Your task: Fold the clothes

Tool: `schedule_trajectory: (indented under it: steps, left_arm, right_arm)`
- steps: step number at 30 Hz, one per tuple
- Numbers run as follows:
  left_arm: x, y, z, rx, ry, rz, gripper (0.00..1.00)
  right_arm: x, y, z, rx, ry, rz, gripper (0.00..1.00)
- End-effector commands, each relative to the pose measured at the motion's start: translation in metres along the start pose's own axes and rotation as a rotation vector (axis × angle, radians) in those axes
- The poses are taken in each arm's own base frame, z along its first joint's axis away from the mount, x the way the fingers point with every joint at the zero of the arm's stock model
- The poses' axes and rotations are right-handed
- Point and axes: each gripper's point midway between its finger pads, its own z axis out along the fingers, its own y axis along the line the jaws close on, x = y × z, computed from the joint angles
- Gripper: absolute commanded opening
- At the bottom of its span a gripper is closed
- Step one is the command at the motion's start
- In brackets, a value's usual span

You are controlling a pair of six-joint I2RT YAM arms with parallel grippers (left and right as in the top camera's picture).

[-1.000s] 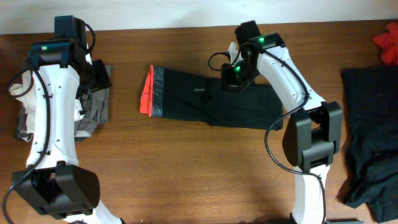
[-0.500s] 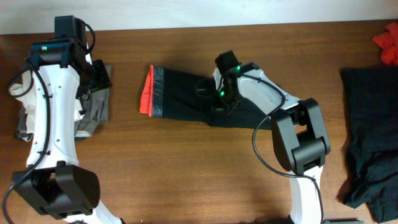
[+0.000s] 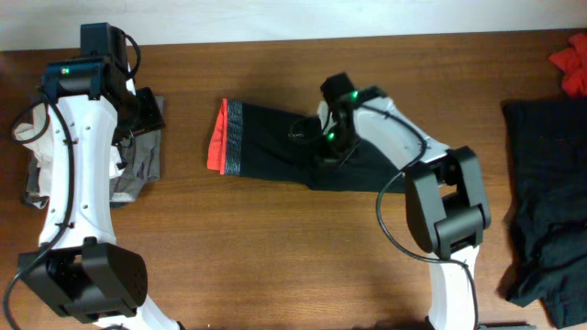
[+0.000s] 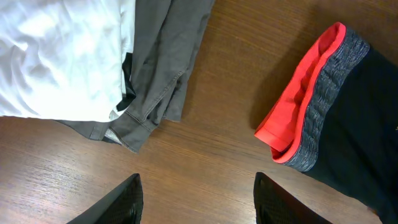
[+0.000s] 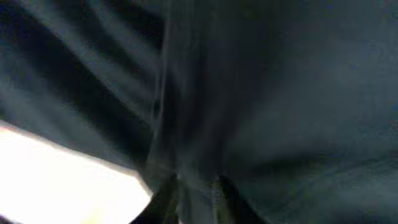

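Note:
A pair of black shorts (image 3: 271, 147) with a red and grey waistband (image 3: 220, 137) lies flat across the middle of the table. My right gripper (image 3: 332, 152) is down on the shorts' middle. In the right wrist view its fingers (image 5: 193, 193) are slightly apart against a ridge of the black fabric (image 5: 280, 93). My left gripper (image 4: 196, 202) is open and empty above bare wood, between the waistband (image 4: 305, 93) and a grey garment (image 4: 165, 68). In the overhead view the left gripper (image 3: 139, 112) is at the far left.
A folded grey garment (image 3: 142, 160) and a white one (image 3: 32, 151) lie at the left edge. A heap of dark clothes (image 3: 546, 183) lies at the right edge, with a red cloth (image 3: 573, 64) at the back right corner.
My right gripper moved from the shorts' back edge down and left onto their middle and began to open. The left arm has not moved.

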Motion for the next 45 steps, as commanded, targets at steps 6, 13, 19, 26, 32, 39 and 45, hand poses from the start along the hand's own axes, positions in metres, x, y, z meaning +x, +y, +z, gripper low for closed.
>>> schedule_trajectory:
  steps: [6, 13, 19, 26, 32, 39, 45]
  left_arm:
    - [0.000, -0.001, -0.007, 0.015, -0.015, -0.017, 0.79]
    - [0.001, 0.000, -0.007, 0.014, -0.011, -0.016, 0.99]
    - [0.001, 0.000, -0.007, 0.014, -0.011, -0.016, 0.99]
    - [0.001, 0.000, -0.007, 0.014, -0.011, -0.016, 0.99]
    - [0.001, 0.000, -0.007, 0.014, -0.011, -0.016, 0.99]
    - [0.001, 0.000, -0.007, 0.014, -0.011, -0.016, 0.99]
    - [0.001, 0.000, -0.007, 0.014, -0.011, -0.016, 0.99]
  right_arm:
    - [-0.016, -0.044, -0.131, 0.026, -0.150, 0.048, 0.36]
    - [0.000, -0.122, -0.135, 0.047, -0.098, 0.163, 0.43]
    - [0.016, -0.167, -0.116, 0.047, -0.068, 0.193, 0.44]
    - [0.028, -0.199, -0.076, 0.044, -0.071, 0.238, 0.50]
    - [0.036, -0.209, -0.042, 0.045, -0.083, 0.230, 0.66]
    - [0.042, -0.204, -0.020, -0.023, -0.102, 0.223, 0.66]
    - [0.037, -0.196, -0.020, -0.074, -0.122, 0.215, 0.18]
